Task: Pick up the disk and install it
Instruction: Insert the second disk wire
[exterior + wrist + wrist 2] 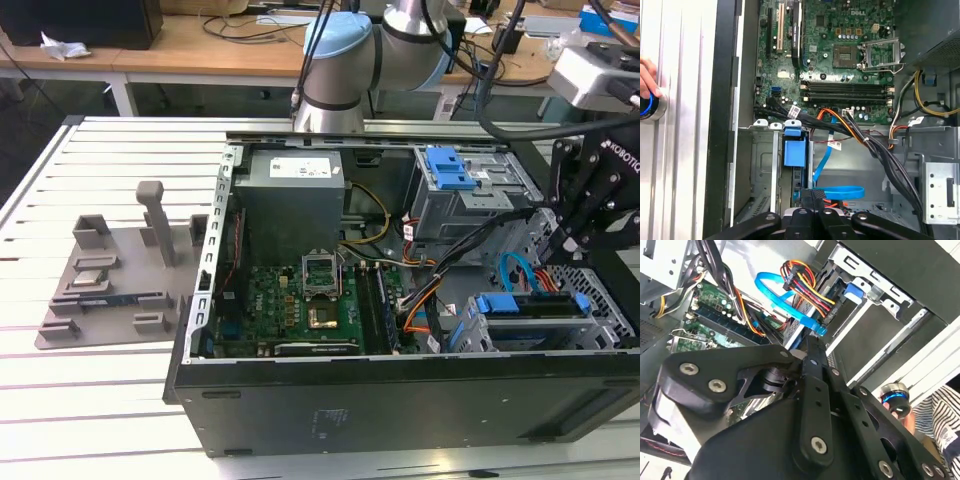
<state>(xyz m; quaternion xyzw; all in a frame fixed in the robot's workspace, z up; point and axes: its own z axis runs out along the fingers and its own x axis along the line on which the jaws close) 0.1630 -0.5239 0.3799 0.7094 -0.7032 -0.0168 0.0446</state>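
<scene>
Jaws first: the gripper [812, 216] sits low over the drive bay corner of the open computer case [400, 400], black fingers drawn together in both wrist views, but whether they actually pinch anything there cannot be told. Right beneath them, in the first wrist view, the disk [794, 152] stands on edge in its bay, blue bracket showing, beside the grey cage wall. In the exterior view the same disk [530, 305] sits at the case's near corner on the exterior view's right, with the gripper [580, 215] just above it.

Trouble spots are close. The blue data cable [840, 192] loops right across the fingers' path, and the orange-and-red power bundle [802, 282] hangs beside it; a careless push could snag either one or trap it against the disk. A tilted disk could also jam in the cage rails.

Further in, the motherboard [840, 60] lies exposed. Out on the slatted worktop [110, 400], a person's hand [647, 77] rests at a round blue-ringed button [649, 106]. Left of the case in the exterior view stands a grey parts fixture [120, 270].
</scene>
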